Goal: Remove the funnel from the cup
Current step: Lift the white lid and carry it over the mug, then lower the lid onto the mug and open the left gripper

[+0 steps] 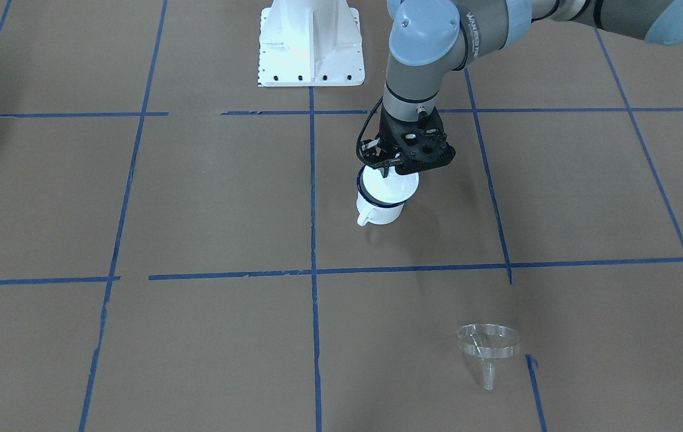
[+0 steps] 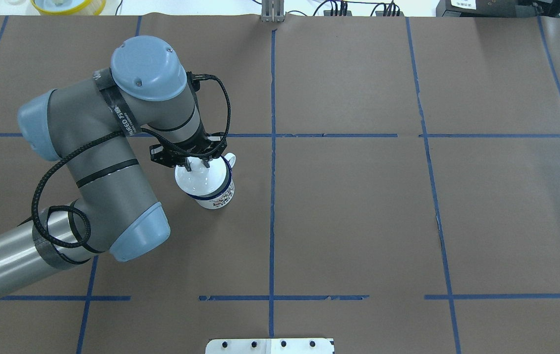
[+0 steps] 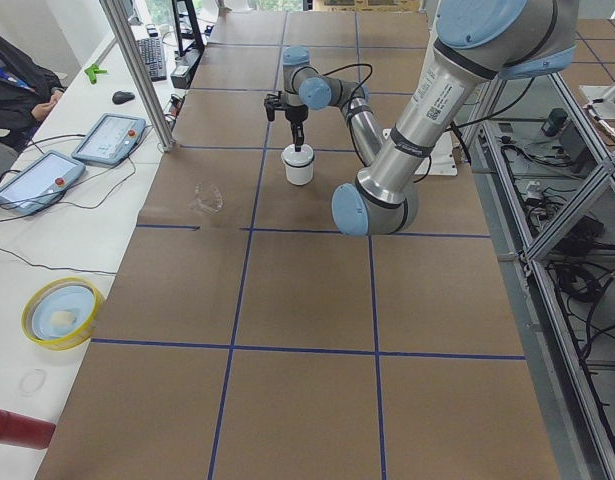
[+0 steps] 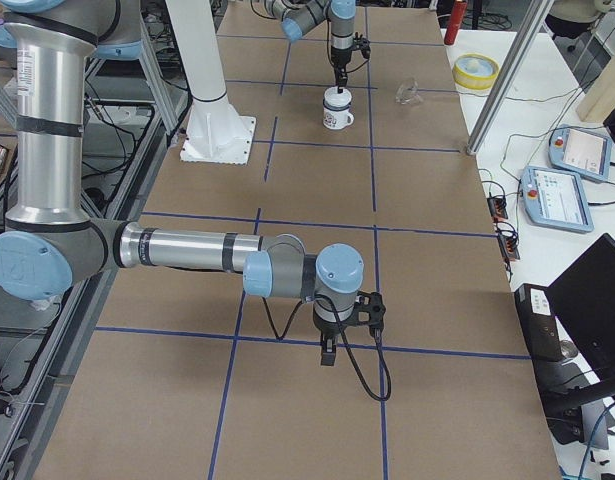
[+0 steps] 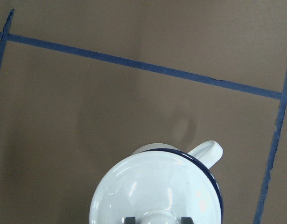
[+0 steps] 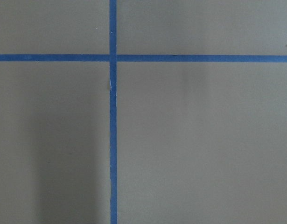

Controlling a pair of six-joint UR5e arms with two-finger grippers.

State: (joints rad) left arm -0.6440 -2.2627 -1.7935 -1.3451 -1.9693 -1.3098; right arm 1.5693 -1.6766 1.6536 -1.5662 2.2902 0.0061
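Left gripper (image 5: 157, 219) pinches the knob of the white lid (image 5: 152, 193) capping the cup (image 2: 217, 195), presumably to cover it, while the funnel (image 1: 488, 343) lies apart near the operators' edge (right gripper (image 4: 327, 356): can't tell).

A white enamel cup (image 1: 382, 211) with a dark blue rim and a dark printed motif on its side carries a glossy white lid (image 1: 390, 185). The funnel (image 1: 489, 342) is clear, colourless plastic. Brown paper covers the table (image 1: 209, 198), crossed by a grid of blue tape. The left arm (image 2: 112, 162) is grey with pale blue joint caps, the left gripper (image 2: 197, 166) black. The base plate (image 1: 311, 45) is white.
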